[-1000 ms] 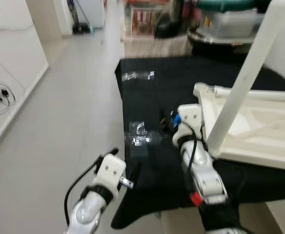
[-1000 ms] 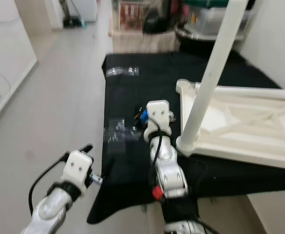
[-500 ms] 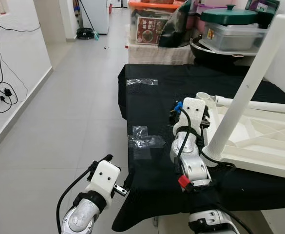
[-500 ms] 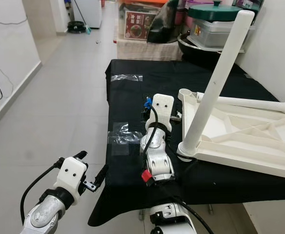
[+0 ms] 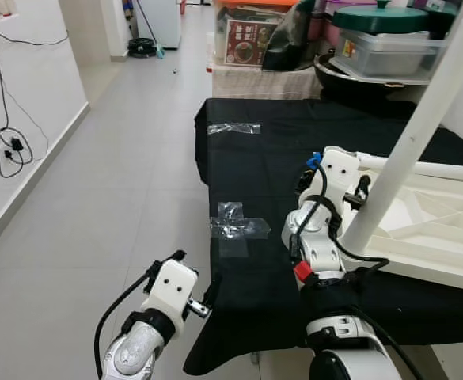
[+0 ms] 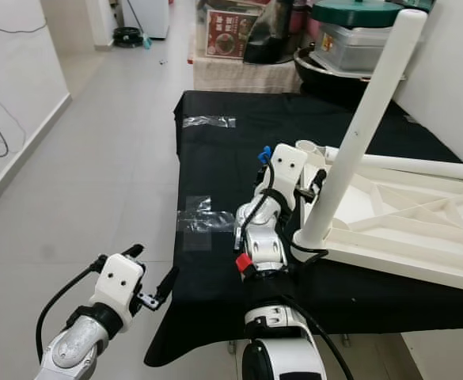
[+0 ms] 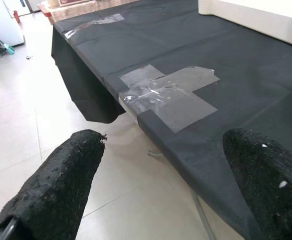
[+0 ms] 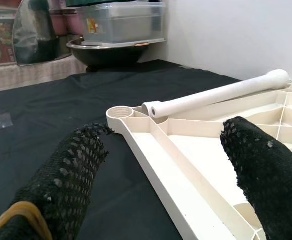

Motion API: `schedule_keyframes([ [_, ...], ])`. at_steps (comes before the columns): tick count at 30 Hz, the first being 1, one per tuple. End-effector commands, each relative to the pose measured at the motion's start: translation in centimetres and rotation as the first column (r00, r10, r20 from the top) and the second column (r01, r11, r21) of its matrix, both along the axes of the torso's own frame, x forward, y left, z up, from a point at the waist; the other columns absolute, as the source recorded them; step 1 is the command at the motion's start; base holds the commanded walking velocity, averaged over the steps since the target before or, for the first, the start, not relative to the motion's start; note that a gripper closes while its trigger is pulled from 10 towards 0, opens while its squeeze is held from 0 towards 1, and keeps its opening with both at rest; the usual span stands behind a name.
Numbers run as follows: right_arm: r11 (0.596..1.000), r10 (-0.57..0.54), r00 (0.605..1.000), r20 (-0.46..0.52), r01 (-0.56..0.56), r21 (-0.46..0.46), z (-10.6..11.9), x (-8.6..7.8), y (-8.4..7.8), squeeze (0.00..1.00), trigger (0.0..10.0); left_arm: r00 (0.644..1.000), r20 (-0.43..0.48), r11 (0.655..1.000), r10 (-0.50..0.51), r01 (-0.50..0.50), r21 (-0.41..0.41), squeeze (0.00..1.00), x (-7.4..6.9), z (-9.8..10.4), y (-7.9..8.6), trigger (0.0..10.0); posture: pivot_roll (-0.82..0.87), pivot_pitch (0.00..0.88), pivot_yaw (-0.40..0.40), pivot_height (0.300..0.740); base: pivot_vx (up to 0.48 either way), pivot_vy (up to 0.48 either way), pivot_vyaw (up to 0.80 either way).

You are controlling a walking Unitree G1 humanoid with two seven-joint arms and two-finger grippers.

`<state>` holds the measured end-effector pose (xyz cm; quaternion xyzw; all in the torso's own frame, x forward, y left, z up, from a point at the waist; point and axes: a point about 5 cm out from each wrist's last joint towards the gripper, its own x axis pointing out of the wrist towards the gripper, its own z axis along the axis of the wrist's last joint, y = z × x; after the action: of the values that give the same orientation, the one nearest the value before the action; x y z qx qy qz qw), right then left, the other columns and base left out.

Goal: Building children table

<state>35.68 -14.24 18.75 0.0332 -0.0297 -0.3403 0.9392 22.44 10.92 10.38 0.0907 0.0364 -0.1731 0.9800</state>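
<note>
Right gripper [image 8: 163,165]: fingers spread wide, poised above the upturned cream plastic tabletop [image 8: 195,150]; left gripper [image 7: 165,185]: wide, beside the black-draped table [image 7: 245,65].

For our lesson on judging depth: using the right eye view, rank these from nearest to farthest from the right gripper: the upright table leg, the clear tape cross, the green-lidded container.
1. Upright table leg, just beside the right gripper.
2. Clear tape cross, on the cloth toward the robot's left.
3. Green-lidded container, far behind the table.

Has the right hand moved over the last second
Yes. The right hand has gone forward over the black cloth, from near the upright leg base toward the tabletop's empty corner socket.
</note>
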Motion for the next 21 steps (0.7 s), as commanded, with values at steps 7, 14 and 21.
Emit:
schedule_keyframes([
  [7, 0.982, -0.181, 0.980, -0.086, 0.184, 0.030, -1.8, -3.5, -3.4, 0.00, 10.0, 1.000, -0.026, 1.000, -0.007, 0.007, -0.004, 0.00, -0.1, -0.3, 0.0, 10.0, 0.07, 0.000, -0.076, 0.740, 0.000, 0.000, 0.00],
  [14, 0.967, -0.253, 0.953, -0.164, 0.252, -0.026, -2.8, -7.6, -6.5, 0.00, 10.0, 0.999, -0.037, 1.000, -0.014, 0.014, -0.001, 0.00, -0.1, -0.5, 0.1, 10.0, 0.06, 0.000, -0.065, 0.740, 0.000, 0.000, 0.00],
  [21, 0.989, 0.145, 0.978, -0.151, -0.139, 0.048, -2.7, -4.4, -3.2, 0.00, 10.0, 0.999, -0.040, 1.000, -0.018, 0.018, -0.002, 0.00, -0.1, -0.4, -0.1, 10.0, 0.06, 0.000, -0.069, 0.740, 0.000, 0.000, 0.00],
])
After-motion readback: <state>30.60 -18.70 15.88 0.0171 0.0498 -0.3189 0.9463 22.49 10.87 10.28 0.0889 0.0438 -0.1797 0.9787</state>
